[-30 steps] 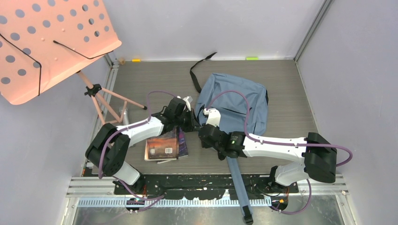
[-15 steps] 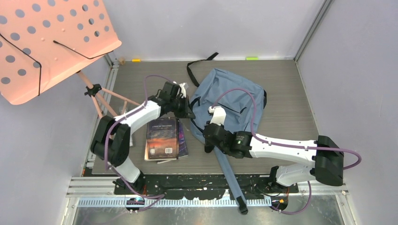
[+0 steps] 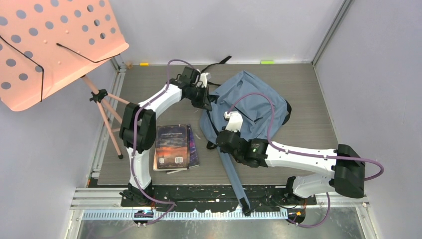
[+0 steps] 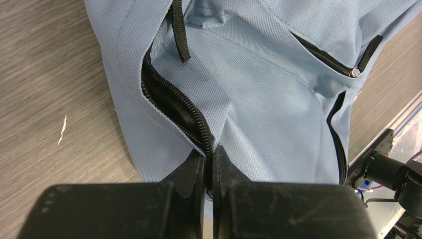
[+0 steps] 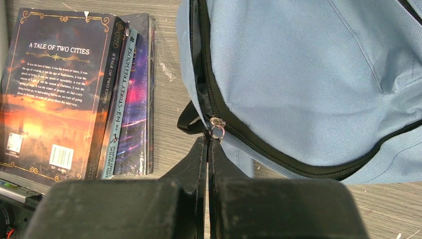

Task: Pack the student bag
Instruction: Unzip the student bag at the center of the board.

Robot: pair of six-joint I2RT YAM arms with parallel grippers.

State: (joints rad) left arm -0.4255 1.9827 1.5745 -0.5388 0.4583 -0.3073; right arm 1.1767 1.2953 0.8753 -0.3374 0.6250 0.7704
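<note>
You see the bag lying mid-table, toward the back. The books lie in a pile just left of it, nearer the front. A strap runs from the bag over the front edge. The left gripper is at the bag's back left side. The right gripper is at its front left, beside the books. The stand is far left.

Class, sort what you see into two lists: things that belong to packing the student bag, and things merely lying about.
Belongs to the job:
student bag
books, stacked beside it
left gripper, pinching the bag's zip edge
right gripper, shut at a zip pull

Just lying about:
pink music stand
yellow piece
green piece
</note>
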